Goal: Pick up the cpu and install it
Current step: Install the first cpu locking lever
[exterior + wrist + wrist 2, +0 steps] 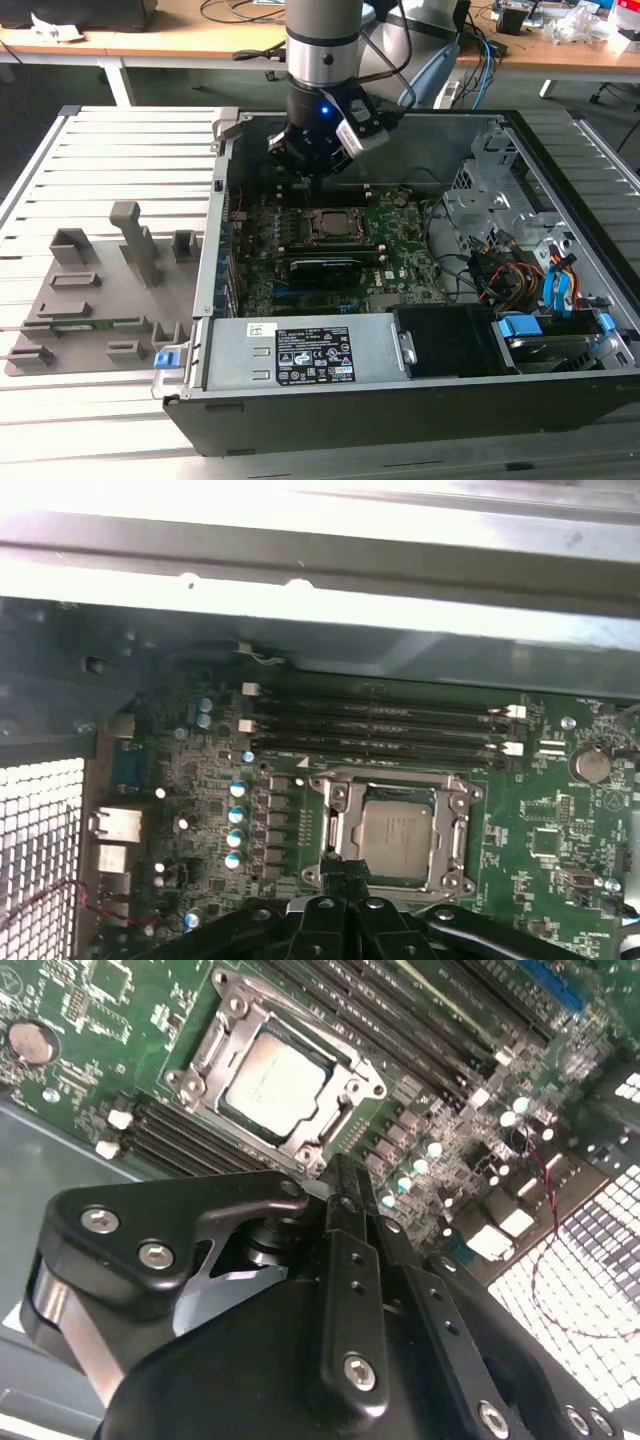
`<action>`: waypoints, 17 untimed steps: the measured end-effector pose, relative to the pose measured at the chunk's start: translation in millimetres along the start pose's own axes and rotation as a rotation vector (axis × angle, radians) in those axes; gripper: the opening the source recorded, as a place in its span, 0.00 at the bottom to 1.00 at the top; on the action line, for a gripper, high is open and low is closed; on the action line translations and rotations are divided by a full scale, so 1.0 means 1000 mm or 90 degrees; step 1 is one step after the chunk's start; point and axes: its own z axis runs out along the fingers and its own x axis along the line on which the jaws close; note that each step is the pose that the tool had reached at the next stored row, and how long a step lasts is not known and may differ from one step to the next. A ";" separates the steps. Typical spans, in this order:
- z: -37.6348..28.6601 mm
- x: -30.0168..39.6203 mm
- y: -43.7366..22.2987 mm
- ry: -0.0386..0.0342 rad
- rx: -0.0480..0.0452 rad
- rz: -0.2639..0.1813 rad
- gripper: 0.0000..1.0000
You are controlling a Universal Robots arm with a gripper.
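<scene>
Cpu [272,1082] seated flat inside the socket frame [352,1088] on the motherboard [70,1015], silver top plate facing up; seen likewise in the first wrist view at [397,832]. In the exterior view, same chip [331,225] near the middle of the open computer case [420,415], with the memory slots [380,725] just on its far side.

Gripper [345,1185] poised over the board's far part, just beside the socket and apart from the chip, nothing between the fingers [350,1250]. Pressed together, the two black bars overlapping in both wrist views. In the exterior view, gripper [318,160] hanging low inside the case, close to its far wall.

Placement judged done or nearly so, the chip looking level within the frame.

Risks from here, as judgement only: a sideways brush of the fingertip against the chip's edge, tilting it off its seat; a downward push on a slightly skewed chip, bending socket pins; a snag on the frame's raised metal parts or on the red wire [560,1220] to one side. Grey parts tray [95,300] on the surface well to the exterior view's left, outside the case.
</scene>
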 end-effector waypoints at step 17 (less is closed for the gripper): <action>0.0083 0.0238 0.0336 -0.0011 -0.0151 0.000 0.11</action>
